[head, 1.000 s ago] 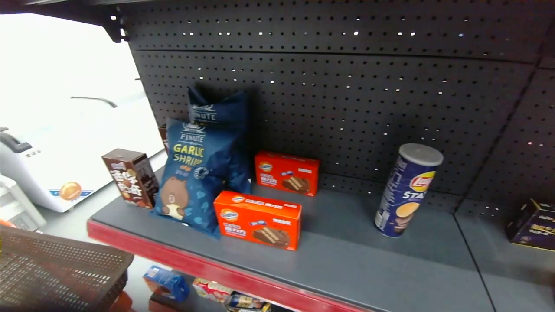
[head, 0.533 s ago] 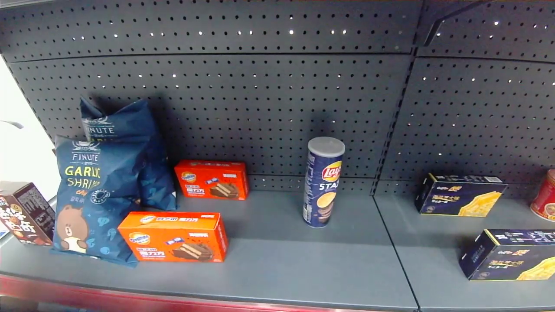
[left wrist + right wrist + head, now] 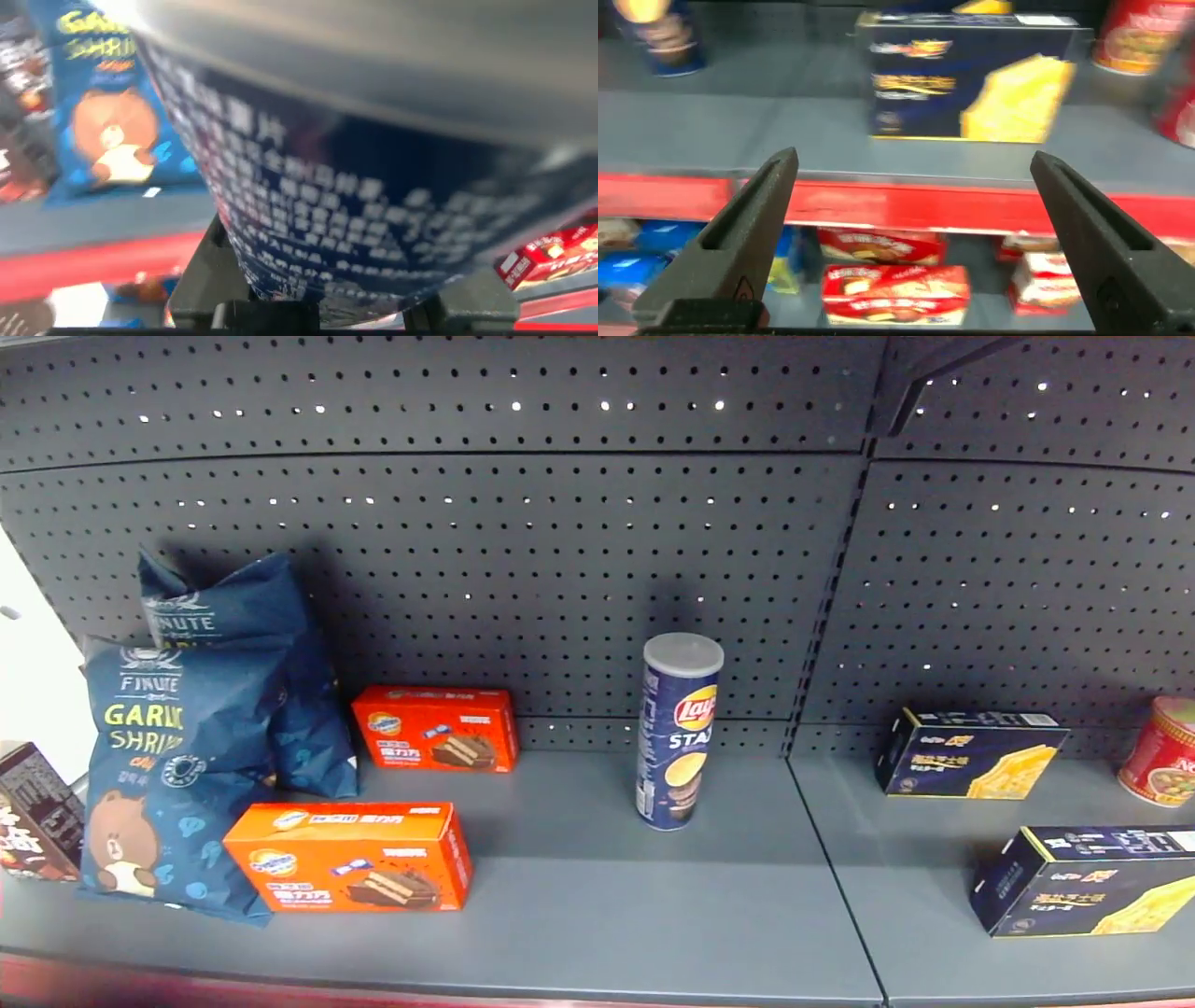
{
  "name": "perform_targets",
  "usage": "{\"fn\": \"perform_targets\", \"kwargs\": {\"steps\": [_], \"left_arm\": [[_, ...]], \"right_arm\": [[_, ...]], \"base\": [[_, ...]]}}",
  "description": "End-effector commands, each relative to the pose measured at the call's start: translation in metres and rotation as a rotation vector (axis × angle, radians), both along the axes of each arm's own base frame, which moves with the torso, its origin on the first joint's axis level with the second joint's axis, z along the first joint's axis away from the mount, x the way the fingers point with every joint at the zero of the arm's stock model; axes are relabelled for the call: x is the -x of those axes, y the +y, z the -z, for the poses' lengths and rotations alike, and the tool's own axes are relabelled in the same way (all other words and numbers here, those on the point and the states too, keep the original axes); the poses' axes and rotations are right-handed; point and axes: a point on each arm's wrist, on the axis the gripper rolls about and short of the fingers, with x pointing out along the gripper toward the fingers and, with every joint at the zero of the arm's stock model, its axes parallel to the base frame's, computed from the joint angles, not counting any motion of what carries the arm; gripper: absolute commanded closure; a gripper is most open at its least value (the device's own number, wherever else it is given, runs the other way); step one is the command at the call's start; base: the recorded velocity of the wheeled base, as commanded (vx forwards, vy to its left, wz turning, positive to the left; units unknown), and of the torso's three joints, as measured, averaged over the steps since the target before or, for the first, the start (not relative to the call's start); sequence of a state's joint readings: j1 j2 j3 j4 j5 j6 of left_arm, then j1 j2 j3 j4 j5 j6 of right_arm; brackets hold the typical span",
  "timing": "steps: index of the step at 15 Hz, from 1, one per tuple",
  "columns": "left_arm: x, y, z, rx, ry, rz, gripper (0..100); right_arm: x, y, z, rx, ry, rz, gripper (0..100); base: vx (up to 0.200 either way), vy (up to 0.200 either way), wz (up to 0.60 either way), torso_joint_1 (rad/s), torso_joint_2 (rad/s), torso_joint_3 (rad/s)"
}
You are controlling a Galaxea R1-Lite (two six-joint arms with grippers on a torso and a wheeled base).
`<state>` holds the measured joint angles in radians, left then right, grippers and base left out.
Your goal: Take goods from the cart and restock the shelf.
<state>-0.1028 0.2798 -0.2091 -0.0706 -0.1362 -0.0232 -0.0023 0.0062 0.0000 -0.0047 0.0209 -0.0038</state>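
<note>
Restocking step: judged from the load, the left tool (image 3: 336,297) is clenched around a dark blue held can (image 3: 355,187), which looks ready to go onto the shelf (image 3: 597,905) beside the matching standing can (image 3: 679,733).
Doing it well: aim for the bare deck just in front of or beside the standing can, keep the held can upright, lower it until its base sits flat, and only then let go. A tall cylinder tips easily, so avoid brushing the standing can.
Right tool (image 3: 913,168): released, fingers spread wide with nothing between them.
Pegboard (image 3: 560,569): dark perforated back wall, directly behind the standing can.
Blue snack bags (image 3: 168,775): two, far left of the standing can, leaning upright.
Orange boxes (image 3: 350,859): two, left of the standing can, one behind the other.
Dark yellow-printed boxes (image 3: 971,756): two, right of the standing can, past the shelf seam.
Red cup (image 3: 1158,751): farthest right of the standing can.
Brown carton (image 3: 33,817): farthest left of the standing can.
</note>
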Motion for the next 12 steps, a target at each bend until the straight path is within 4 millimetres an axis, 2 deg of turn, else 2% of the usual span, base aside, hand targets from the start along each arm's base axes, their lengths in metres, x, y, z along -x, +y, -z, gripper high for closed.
{"fn": "perform_targets", "kwargs": {"steps": [1, 6, 8, 9, 10, 11, 12], "left_arm": [[0.001, 0.000, 0.000, 0.001, -0.008, 0.000, 100], [0.004, 0.001, -0.004, 0.005, -0.038, -0.046, 100], [0.008, 0.003, -0.013, 0.005, -0.026, -0.104, 100], [0.010, 0.003, -0.015, 0.003, -0.021, -0.104, 100], [0.012, 0.004, -0.014, 0.001, -0.017, -0.104, 100], [0.016, 0.004, -0.015, 0.003, -0.032, -0.110, 100], [0.017, 0.004, -0.014, 0.001, -0.020, -0.110, 100]], "right_arm": [[0.000, 0.000, 0.000, -0.001, 0.002, -0.001, 0], [0.000, 0.000, 0.000, 0.005, 0.008, -0.009, 0], [-0.011, 0.000, -0.002, -0.083, 0.148, -0.013, 0], [-0.004, 0.000, -0.001, -0.020, 0.054, -0.027, 0], [0.001, 0.000, -0.016, 0.001, -0.012, -0.049, 0], [-0.001, -0.001, -0.078, -0.013, -0.054, -0.106, 0], [-0.021, 0.001, -0.090, -0.068, 0.053, -0.122, 0]], "base": [[0.000, 0.000, 0.00, 0.000, 0.00, 0.000], [0.000, 0.000, 0.00, 0.000, 0.00, 0.000], [0.000, 0.000, 0.00, 0.000, 0.00, 0.000], [0.000, 0.000, 0.00, 0.000, 0.00, 0.000], [0.000, 0.000, 0.00, 0.000, 0.00, 0.000], [0.000, 0.000, 0.00, 0.000, 0.00, 0.000], [0.000, 0.000, 0.00, 0.000, 0.00, 0.000]]}}
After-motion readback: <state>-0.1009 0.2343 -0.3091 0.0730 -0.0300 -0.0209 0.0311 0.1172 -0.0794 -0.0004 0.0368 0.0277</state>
